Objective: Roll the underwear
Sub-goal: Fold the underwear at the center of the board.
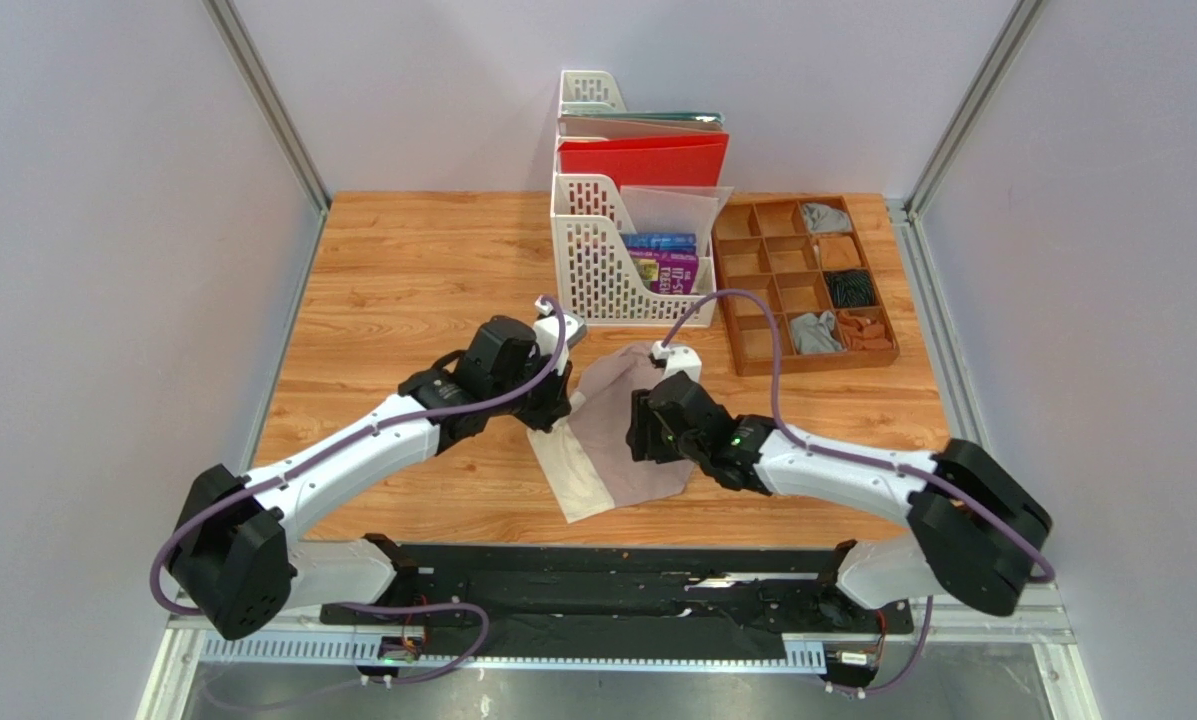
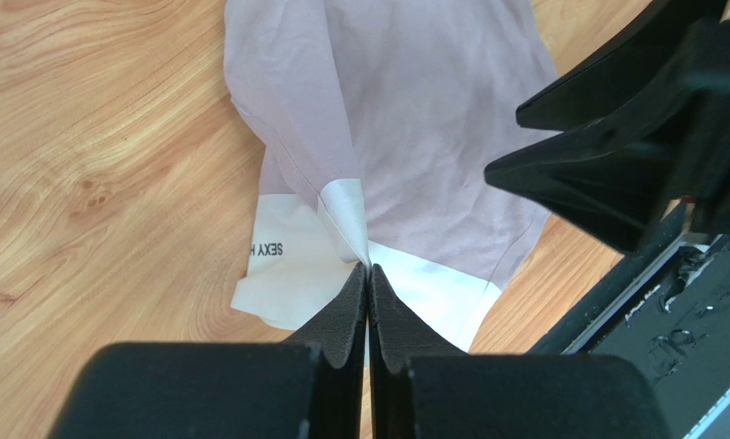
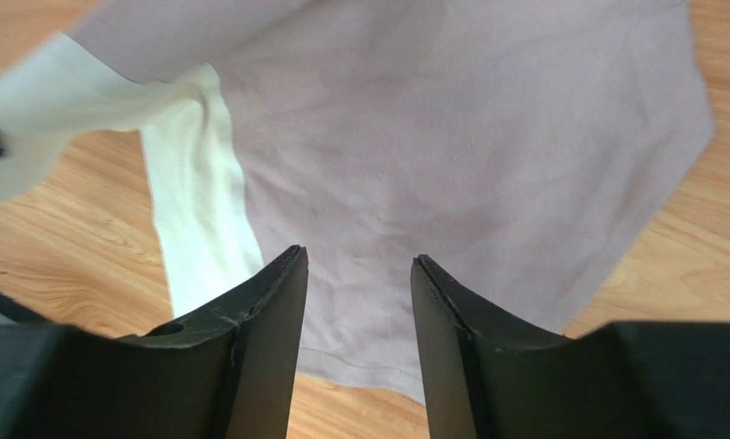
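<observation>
I see left fingers pressed together, pinching fold of cream band on underwear. Right fingers spread apart, nothing between them, over pinkish-beige cloth; can't tell if touching. Underwear lies on table, mid-front, between both arms. Farther back: white file rack holding red folder. Wooden compartment tray just right of rack, small cloth items inside.

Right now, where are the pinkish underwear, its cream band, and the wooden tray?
pinkish underwear (image 3: 451, 137): right wrist view, middle of the cloth.
cream band (image 2: 290, 283): left wrist view, beside its printed letters.
wooden tray (image 1: 738, 258): top view, an empty compartment.
</observation>
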Tool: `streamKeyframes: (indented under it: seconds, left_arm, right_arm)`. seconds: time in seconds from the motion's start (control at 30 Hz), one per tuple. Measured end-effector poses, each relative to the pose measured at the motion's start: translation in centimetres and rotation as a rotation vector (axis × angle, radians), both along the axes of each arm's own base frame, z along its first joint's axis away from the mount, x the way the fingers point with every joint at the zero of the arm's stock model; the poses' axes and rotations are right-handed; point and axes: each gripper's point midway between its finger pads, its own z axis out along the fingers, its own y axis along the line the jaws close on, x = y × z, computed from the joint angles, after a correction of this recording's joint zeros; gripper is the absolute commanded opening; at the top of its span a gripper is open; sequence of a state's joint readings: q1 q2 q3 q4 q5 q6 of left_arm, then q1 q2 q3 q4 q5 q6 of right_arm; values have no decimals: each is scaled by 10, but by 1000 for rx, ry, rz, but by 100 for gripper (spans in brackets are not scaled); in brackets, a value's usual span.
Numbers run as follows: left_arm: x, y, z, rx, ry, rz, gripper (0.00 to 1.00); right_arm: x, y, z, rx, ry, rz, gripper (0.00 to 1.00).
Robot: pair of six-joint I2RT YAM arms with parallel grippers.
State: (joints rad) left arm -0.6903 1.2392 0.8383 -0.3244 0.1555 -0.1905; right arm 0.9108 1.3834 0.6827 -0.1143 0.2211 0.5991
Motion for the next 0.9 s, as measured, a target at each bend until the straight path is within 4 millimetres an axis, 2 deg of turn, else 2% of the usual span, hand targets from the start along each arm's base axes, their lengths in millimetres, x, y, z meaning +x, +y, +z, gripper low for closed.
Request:
streamKeyframes:
  seconds: [0.07,0.17,0.4,0.5,0.9]
  left_arm:
    - [-2,-2,2,-3,-3,-5,0]
    - [-6,-6,2,-4,-6,-18,0]
    - [-24,-21,1,8,-11,-83,0]
    - [-35,-28,-4,31,-8,-118,0]
    - [-74,-25,-52,141,72,-178,0]
  right_arm:
    - [-1,-3,14,21,-22,-5,43]
    - [-2,-5,18,36,-21,-14,41]
    - [-22,-27,-27,-53,88,-47,40]
    - [-27,-31,-41,-75,122,-55,40]
    - [-15,-12,-41,4,102,-81,41]
